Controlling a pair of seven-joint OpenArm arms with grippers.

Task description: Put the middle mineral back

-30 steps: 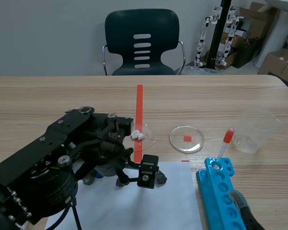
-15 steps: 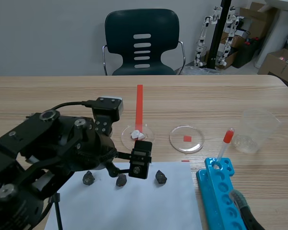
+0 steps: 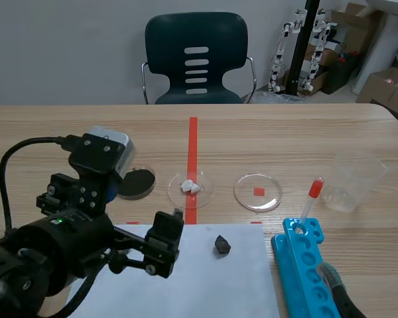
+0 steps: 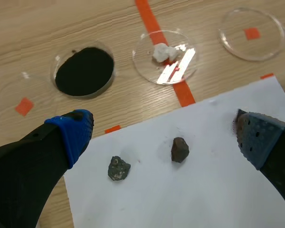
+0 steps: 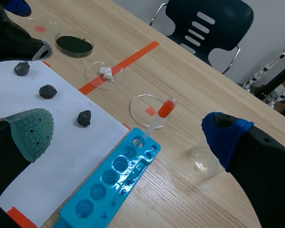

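The left gripper point(image 4: 164, 135) hovers, fingers point(image 4: 71, 130) spread, above the middle mineral point(image 4: 179, 149) on the white sheet point(image 4: 213, 190) at the near edge of the worktop point(image 3: 285, 139). The right gripper point(image 5: 128, 132) is likewise spread, empty.

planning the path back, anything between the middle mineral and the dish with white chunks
Left wrist view: nothing. Only bare white paper and tape-marked table separate the middle mineral from the dish.

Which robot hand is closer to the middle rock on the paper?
Left. The left gripper hangs open over the middle mineral; the right gripper sits well away, off to the side.
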